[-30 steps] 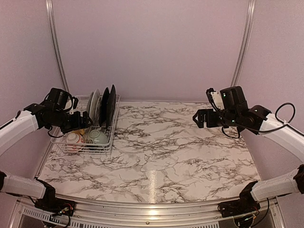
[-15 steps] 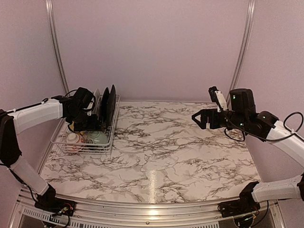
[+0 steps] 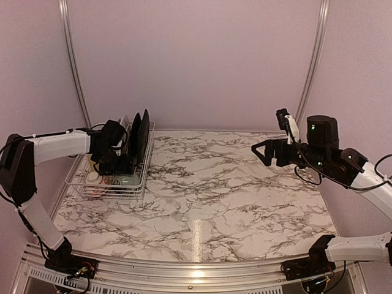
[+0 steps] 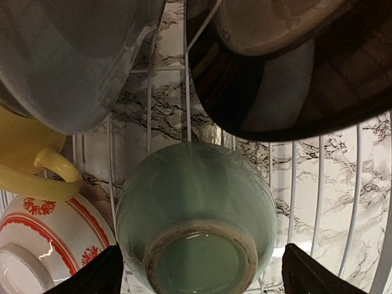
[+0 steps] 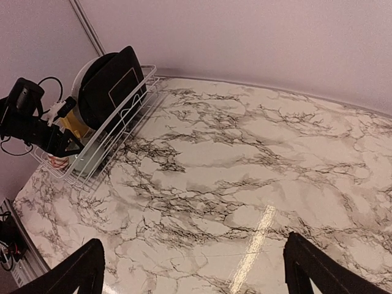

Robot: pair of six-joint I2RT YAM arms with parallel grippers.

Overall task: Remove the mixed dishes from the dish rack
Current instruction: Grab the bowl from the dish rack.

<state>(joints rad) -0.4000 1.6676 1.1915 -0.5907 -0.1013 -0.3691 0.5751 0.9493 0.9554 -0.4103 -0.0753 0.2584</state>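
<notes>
The left claw (image 4: 199, 278) hangs released inside the dish rack (image 3: 108, 195), one finger on either side of the upturned pale green bowl (image 4: 196, 202); a yellow mug (image 4: 27, 159) and a red-and-white patterned bowl (image 4: 52, 229) sit beside that bowl, with black plates (image 4: 288, 86) upright beyond; the right claw (image 5: 195, 272) is spread wide above the marbled tabletop (image 3: 233, 196), well apart from the rack; lilac walls (image 3: 196, 61) enclose the space.

Glossy glazed pale green bowl (image 4: 196, 214); white wire dish rack (image 4: 318, 202); polished marble table (image 3: 233, 196)
</notes>
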